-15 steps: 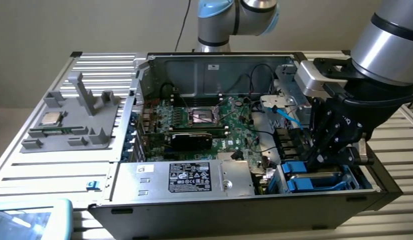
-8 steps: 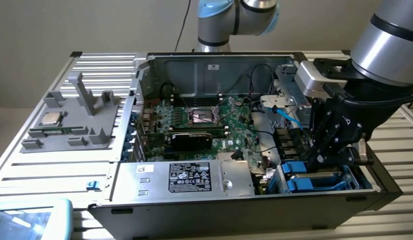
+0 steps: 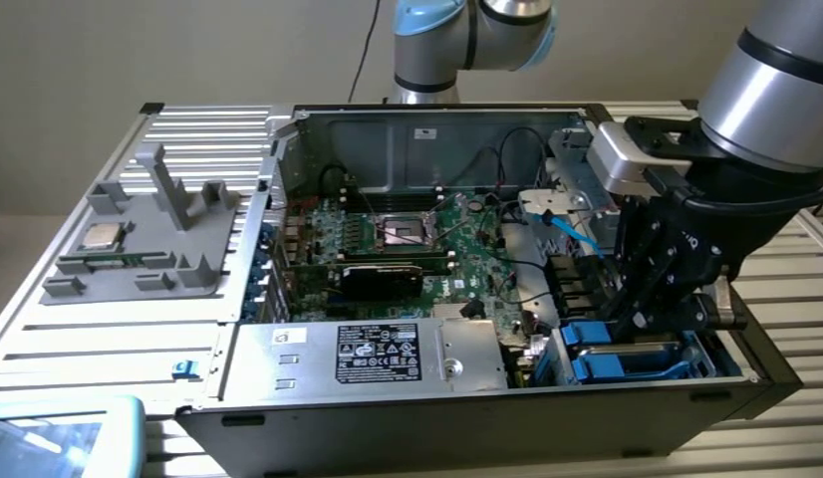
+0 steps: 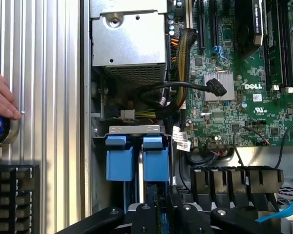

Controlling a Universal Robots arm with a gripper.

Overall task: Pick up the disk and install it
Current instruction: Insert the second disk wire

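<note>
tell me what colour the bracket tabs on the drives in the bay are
Bright blue bracket tabs, seated in the case's drive bay; clearest in the wrist view.

White "DELL" lettering is printed on the green motherboard [image 4: 244, 102], just beside a silver heatsink [image 4: 218, 87]. The black label [image 3: 379, 352] on the silver box [image 3: 365, 356] carries print too small to read.

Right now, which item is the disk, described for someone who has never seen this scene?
Start at the open computer case and go to its front corner at the exterior view's right, under the black gripper. The disk sits in the drive bay there. Its bright blue plastic bracket sets it apart from the silver box with a black label.
</note>
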